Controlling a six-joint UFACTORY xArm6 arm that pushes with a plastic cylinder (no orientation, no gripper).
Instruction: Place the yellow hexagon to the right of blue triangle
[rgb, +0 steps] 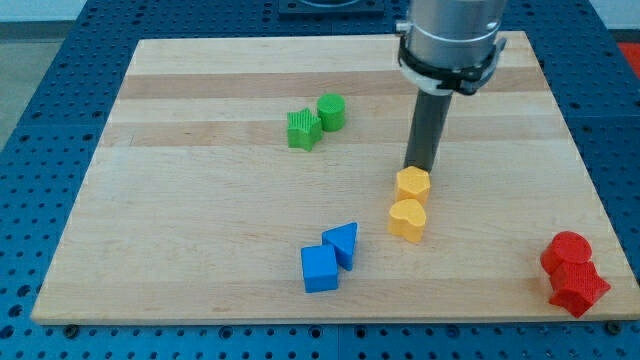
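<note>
The arm comes down from the view's top, its rod upright, and my tip (417, 167) touches the top edge of the yellow hexagon (412, 184). There is no claw, only the rod. The hexagon sits on the counter (200, 200), right of and slightly above the blue triangle (343, 241), touching a yellow heart (407, 219) below it.
</note>
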